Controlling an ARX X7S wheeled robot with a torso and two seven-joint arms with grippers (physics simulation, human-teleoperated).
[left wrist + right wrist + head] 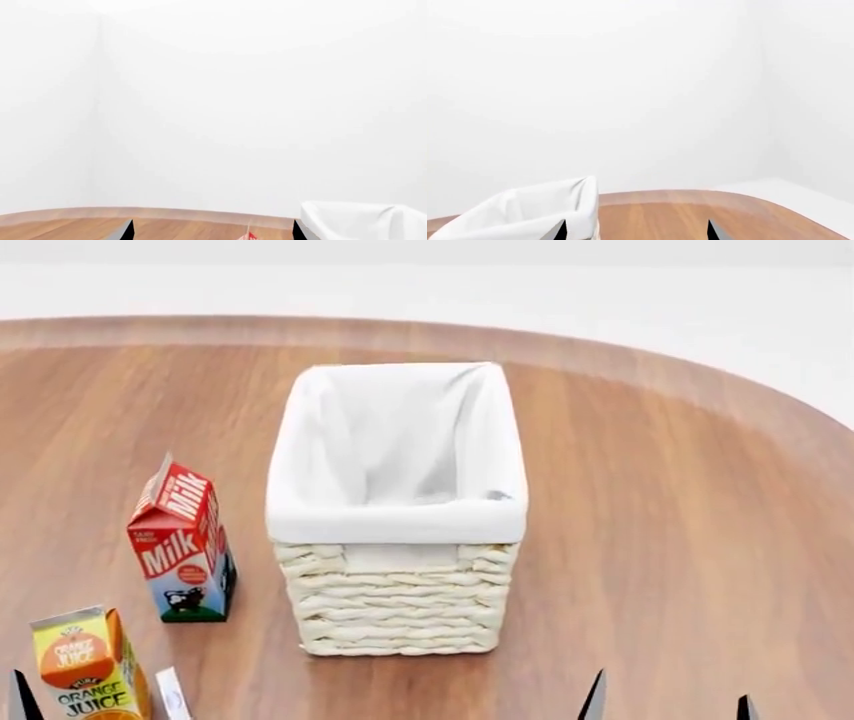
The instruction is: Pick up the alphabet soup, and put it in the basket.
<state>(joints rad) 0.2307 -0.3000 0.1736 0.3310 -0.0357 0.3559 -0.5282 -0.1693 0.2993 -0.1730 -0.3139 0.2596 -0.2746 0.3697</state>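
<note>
- While the basket (396,510) stands in the middle of the wooden desk (667,540), the alphabet soup shows in none of the three views, so where it sits cannot be told.
- A faint grey glint lies low against the basket's inner lining; it is too small to say what it is.
- To the left of the basket stands a milk carton (180,545), and nearer the robot than that an orange juice carton (87,665), with a small white item just beside it, cut off by the frame.
- The left gripper (213,231) and the right gripper (637,231) show only as dark fingertips set well apart, both spread wide with nothing between them.
- Both hang on the robot's side of the basket, the left one's view catching the basket's cloth rim (360,217).
- The step in hand looks like the search or first approach: no grasp has begun.
- Next, the can probably has to be found, perhaps by shifting the head view, before either arm reaches.
</note>
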